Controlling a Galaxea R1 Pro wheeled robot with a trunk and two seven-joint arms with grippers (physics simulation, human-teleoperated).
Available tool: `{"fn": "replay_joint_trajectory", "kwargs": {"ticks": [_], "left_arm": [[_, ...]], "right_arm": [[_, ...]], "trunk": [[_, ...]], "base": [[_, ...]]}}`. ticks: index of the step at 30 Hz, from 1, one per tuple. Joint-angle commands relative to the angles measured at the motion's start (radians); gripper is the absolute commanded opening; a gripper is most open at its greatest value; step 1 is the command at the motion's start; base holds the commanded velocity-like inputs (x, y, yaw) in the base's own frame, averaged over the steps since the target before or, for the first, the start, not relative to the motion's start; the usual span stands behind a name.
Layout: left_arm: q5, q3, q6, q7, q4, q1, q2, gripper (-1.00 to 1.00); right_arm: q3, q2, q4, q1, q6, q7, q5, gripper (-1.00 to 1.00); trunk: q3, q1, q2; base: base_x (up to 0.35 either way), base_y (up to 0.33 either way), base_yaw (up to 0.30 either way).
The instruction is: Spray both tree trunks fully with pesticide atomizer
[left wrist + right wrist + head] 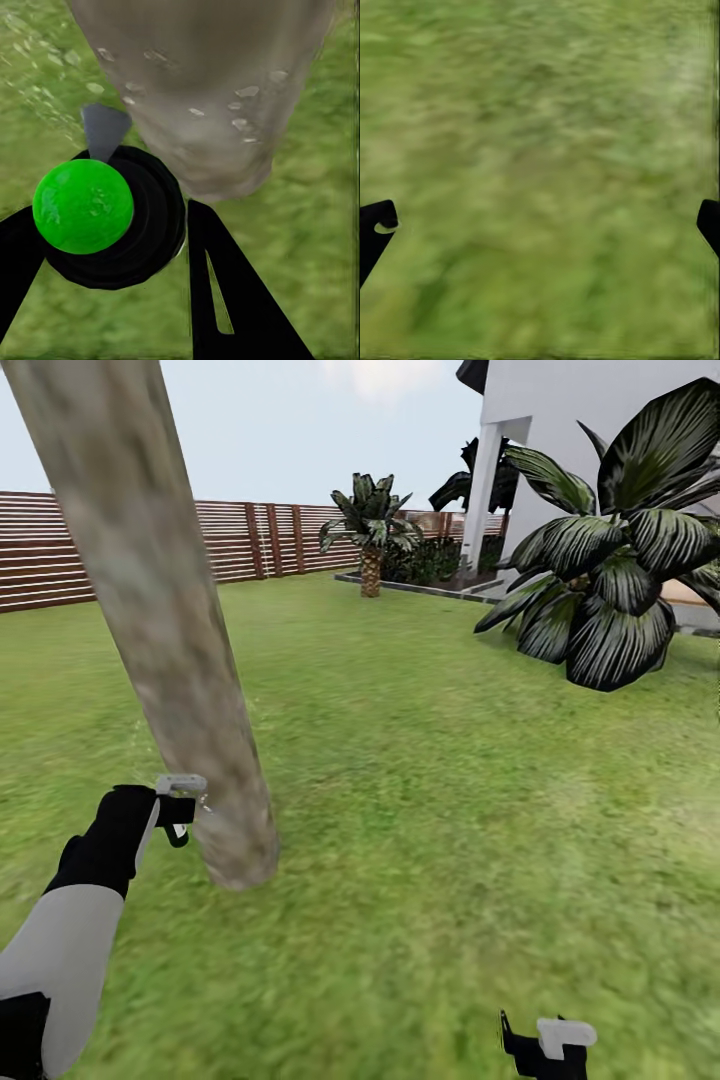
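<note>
**Atomizer held at the foot of a garden tree**

The robot's left gripper (178, 812) clamps the pesticide atomizer (180, 800) just beside the lower trunk of a thick, pale, mottled tree (160, 620) that leans across the lawn (450, 810). From the left wrist, the bottle (112, 217) sits between the two black fingers (225, 292), its bright green round part (82, 206) facing the camera and a grey nozzle tip (103, 129) pointing toward the trunk (202, 82), where pale droplets speckle the bark. The right gripper (545, 1045) hangs low over bare grass, nothing in it; its wrist camera shows two fingertips (375, 225) spread wide at either edge of the turf (540, 172). Behind stand a brown slatted fence (60, 550), a white house (600, 420), a broad striped-leaf plant (610, 590) and a small palm (371, 535).
</note>
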Motion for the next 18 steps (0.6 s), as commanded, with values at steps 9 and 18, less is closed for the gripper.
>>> {"fn": "replay_joint_trajectory", "kwargs": {"ticks": [9, 18], "left_arm": [[-0.001, 0.001, 0.001, 0.004, 0.001, 0.001, -0.001, -1.0], [-0.009, 0.013, 0.001, 0.01, -0.001, 0.001, -0.038, -1.0]], "right_arm": [[0.0, 0.0, 0.0, 0.0, 0.0, 0.0, -0.001, 1.0], [0.0, 0.0, 0.0, 0.0, 0.0, 0.0, -0.001, 1.0]], "trunk": [[0.0, 0.0, 0.0], [0.0, 0.0, 0.0]], "base": [[-0.134, -0.264, 0.0], [0.099, -0.262, 0.0]]}}
